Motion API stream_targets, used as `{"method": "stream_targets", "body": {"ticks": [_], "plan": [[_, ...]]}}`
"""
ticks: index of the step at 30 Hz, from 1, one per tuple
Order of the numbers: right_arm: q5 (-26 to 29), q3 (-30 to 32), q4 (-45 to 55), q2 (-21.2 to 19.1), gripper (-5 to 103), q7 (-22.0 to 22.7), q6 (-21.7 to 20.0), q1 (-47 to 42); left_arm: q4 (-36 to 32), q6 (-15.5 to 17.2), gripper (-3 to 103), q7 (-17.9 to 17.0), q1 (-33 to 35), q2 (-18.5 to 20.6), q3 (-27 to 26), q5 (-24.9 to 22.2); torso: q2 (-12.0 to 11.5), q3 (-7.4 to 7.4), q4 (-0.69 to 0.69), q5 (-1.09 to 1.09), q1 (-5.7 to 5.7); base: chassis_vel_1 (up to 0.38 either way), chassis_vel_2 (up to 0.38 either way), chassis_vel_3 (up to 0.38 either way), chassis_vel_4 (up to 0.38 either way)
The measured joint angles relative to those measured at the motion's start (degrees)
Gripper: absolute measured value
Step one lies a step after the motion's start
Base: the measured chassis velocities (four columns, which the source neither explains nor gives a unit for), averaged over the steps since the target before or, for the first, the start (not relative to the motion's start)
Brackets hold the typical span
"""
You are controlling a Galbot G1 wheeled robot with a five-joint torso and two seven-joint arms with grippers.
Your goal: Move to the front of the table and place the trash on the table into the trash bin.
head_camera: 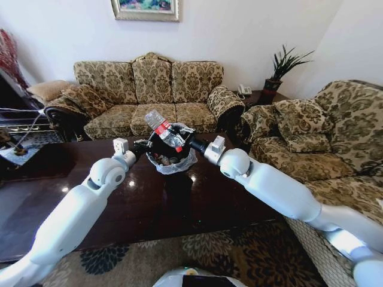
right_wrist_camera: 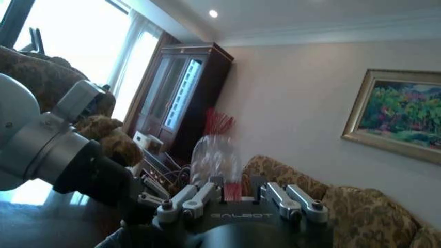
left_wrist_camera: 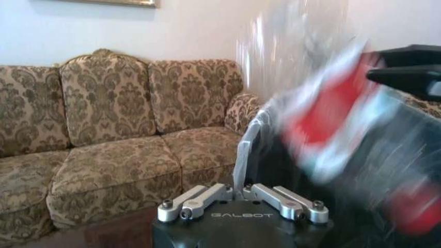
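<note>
- left claw (left_wrist_camera: 241,199) sits at the near edge, pinching the thin white plastic bag liner (left_wrist_camera: 242,150)
- blurry clear plastic bottle with a red label (left_wrist_camera: 324,113) is right up close
- black tip of the right claw (left_wrist_camera: 406,72) beside it
- brown floral-patterned sofa (left_wrist_camera: 110,134) behind

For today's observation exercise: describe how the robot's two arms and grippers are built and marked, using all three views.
Both arms are glossy white, smooth rounded shells with ball-like joints. A small white boxy module sits on each wrist. The left gripper and right gripper are black. In the wrist views each has silver metal linkage bars with bolt heads on a black body marked GALBOT in pale letters.
</note>
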Motion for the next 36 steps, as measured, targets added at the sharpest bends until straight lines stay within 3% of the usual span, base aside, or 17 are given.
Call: {"method": "stream_targets", "body": {"ticks": [1, 4, 6, 10, 12, 15, 16, 18, 19, 24, 29, 33, 36], "plan": [[-0.22, -0.02, -0.23, 0.15, 24, 0.12, 0.2, -0.04, -0.02, 0.0, 2, 0.0, 0.04, -0.01, -0.03, 0.02, 0.0, 0.0, 0.0, 0.0, 0.0, 0.0, 0.0, 0.0, 0.0], [-0.26, 0.0, -0.55, 0.54, 41, 1.05, 0.28, -0.07, -0.03, -0.04, 2, -0.01, 0.14, -0.04, -0.12, 0.13, 0.0, 0.0, 0.0, 0.0, 0.0, 0.0, 0.0, 0.0, 0.0], [-0.09, 0.12, -0.55, 0.57, 41, 1.24, 0.29, -0.07, -0.04, -0.08, 2, -0.01, 0.15, -0.05, -0.15, 0.14, 0.0, 0.0, 0.0, 0.01, 0.0, 0.0, 0.0, 0.0, 0.0], [2.6, 1.87, 0.94, 0.24, 57, 3.55, 0.28, -0.04, 0.05, -0.66, 2, -0.24, 0.27, -0.17, -0.45, 0.42, 0.0, 0.0, 0.0, 0.01, 0.0, 0.0, 0.0, 0.0, 0.0], [4.94, 4.46, 2.83, -0.84, 68, 5.14, -0.76, -0.04, 0.56, -2.01, 2, -0.93, 0.28, -0.52, -1.15, 1.68, 0.0, 0.01, 0.0, 0.01, 0.0, 0.0, 0.0, 0.0, 0.0], [6.5, 7.65, 4.24, -2.36, 74, 6.21, -2.22, -0.42, 0.89, -4.01, 2, -2.28, 0.26, -0.87, -2.18, 3.34, 0.0, 0.0, -0.01, 0.0, 0.0, 0.0, 0.0, 0.0, 0.0], [7.48, 10.36, 4.82, -3.52, 86, 7.11, -3.72, -1.28, 0.85, -5.26, 2, -3.43, 0.37, -1.1, -2.97, 4.27, 0.0, 0.0, 0.0, 0.01, 0.0, 0.0, 0.0, 0.0, 0.0], [7.94, 12.62, 5.2, -4.43, 86, 8.28, -5.03, -2.61, 0.68, -6.36, 2, -4.6, 0.8, -1.3, -3.66, 5.17, 0.01, 0.0, -0.01, 0.0, 0.0, 0.0, 0.0, 0.0, 0.0], [8.39, 15.32, 5.78, -5.47, 95, 9.9, -6.63, -4.76, 0.11, -7.47, 2, -5.59, 1.81, -1.49, -4.62, 6.53, 0.0, 0.0, -0.01, 0.05, 0.0, 0.0, 0.0, 0.0, 0.0], [11.03, 20.73, 8.99, -9.79, 100, 16.01, -10.5, -12.02, -1.31, -9.15, 2, -5.84, 5.2, -2.05, -8.35, 10.08, 0.0, 0.01, -0.04, -0.01, 0.01, 0.0, 0.0, 0.0, 0.0], [12.06, 25.43, 13.16, -13.39, 100, 24.76, -14.75, -20.27, -3.11, -9.44, 2, -3.49, 9.57, -2.76, -17.01, 11.43, 0.01, -0.01, 0.0, 0.0, -0.01, 0.0, 0.0, 0.0, 0.0], [11.87, 30.57, 15.28, -13.93, 100, 26.48, -16.3, -25.64, -3.58, -9.34, 2, -3.85, 11.18, -2.06, -20.15, 9.15, 0.01, 0.0, 0.05, -0.01, 0.0, 0.0, 0.0, 0.0, 0.0], [11.27, 33.77, 16.3, -14.08, 100, 26.49, -16.47, -29.45, -3.7, -9.31, 2, -4.7, 11.36, -1.52, -20.37, 8.07, 0.01, 0.0, 0.01, -0.01, 0.0, 0.0, 0.0, 0.0, 0.0]]}}
